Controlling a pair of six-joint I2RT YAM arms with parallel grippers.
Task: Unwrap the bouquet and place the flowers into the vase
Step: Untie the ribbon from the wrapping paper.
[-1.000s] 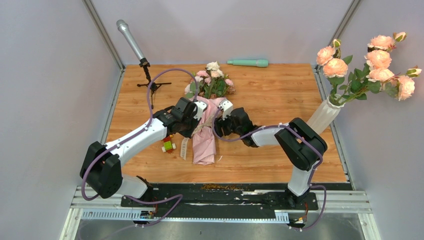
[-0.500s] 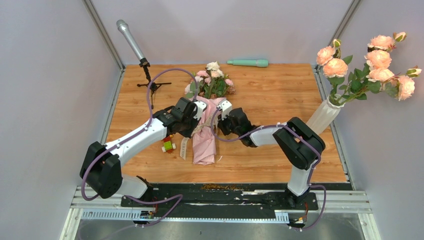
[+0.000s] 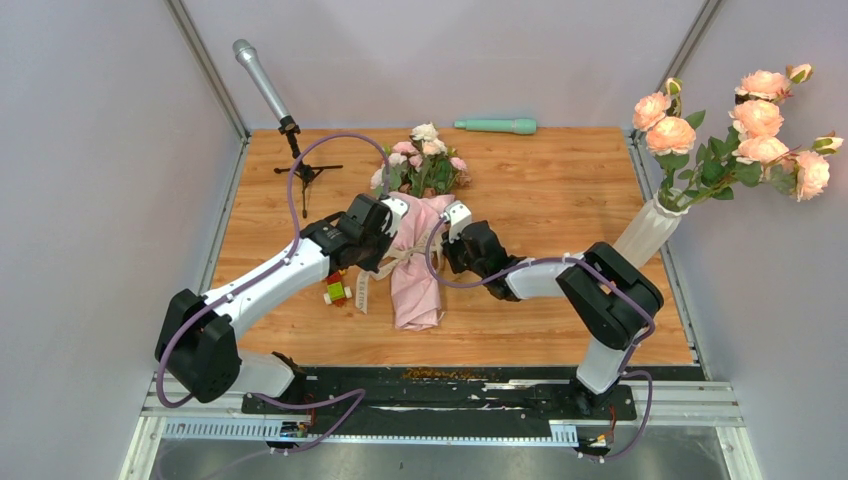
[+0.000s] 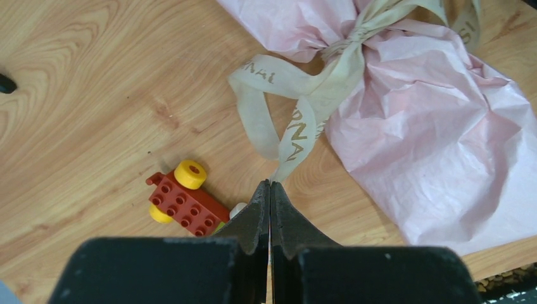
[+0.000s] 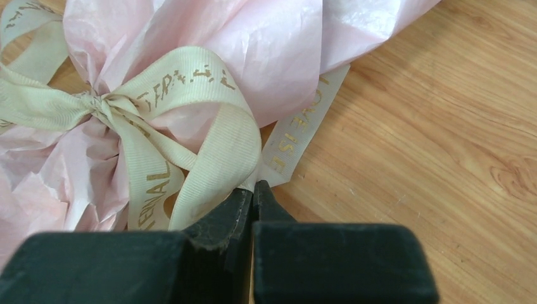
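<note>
Pink-papered bouquet (image 3: 415,262) lies flat on the table (image 3: 560,185) between the two hands, with the flowers (image 3: 425,160) at its far end. Its cream ribbon (image 4: 297,123) is knotted. Left hand (image 4: 270,185): fingers pressed together, pinching a ribbon tail at the tips; toy brick (image 4: 183,201) just beside them. Right hand (image 5: 253,187): fingers together, nipping the ribbon where loop meets tail. Vase (image 3: 648,232) stands well apart, out past the right hand, holding peach roses (image 3: 760,120).
</note>
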